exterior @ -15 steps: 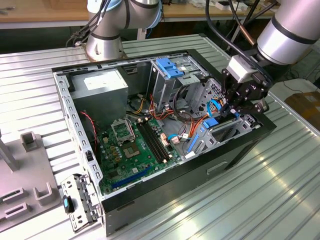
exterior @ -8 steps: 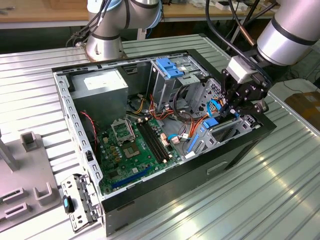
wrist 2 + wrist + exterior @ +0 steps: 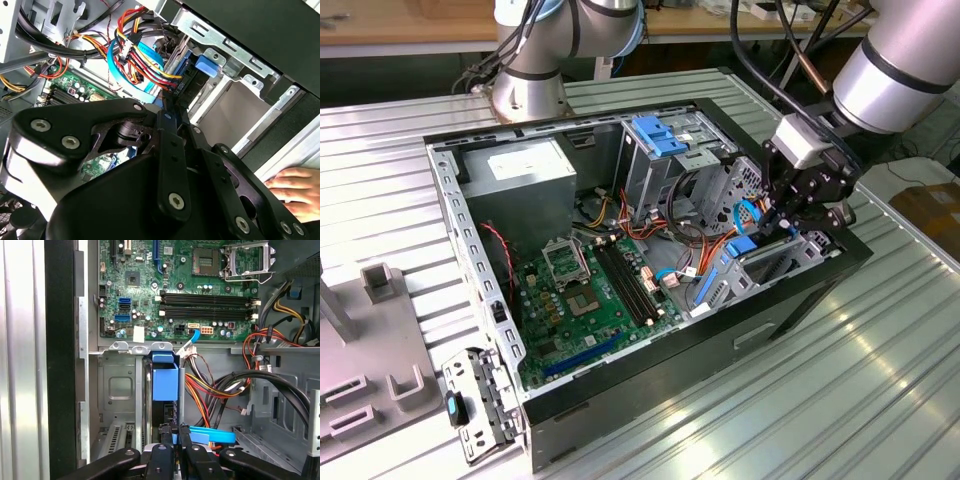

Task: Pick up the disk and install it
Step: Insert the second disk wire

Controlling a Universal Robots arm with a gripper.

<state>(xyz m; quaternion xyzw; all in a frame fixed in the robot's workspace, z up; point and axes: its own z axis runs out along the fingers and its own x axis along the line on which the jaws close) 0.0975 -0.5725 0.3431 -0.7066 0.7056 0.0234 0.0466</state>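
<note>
The black gripper [image 3: 790,215] reaches into the open black computer case [image 3: 620,380], its fingers [image 3: 167,432] pressed together on the back edge of the blue-railed grey metal disk [image 3: 164,382]. The disk stands on edge in the metal drive bay [image 3: 117,390], beside the green motherboard [image 3: 175,285].

blue-railed disk [image 3: 165,382], green motherboard [image 3: 600,300], black gripper [image 3: 790,215].

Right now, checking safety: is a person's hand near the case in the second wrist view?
Yes, a hand rests by the black case edge, beyond the pincer.
</note>
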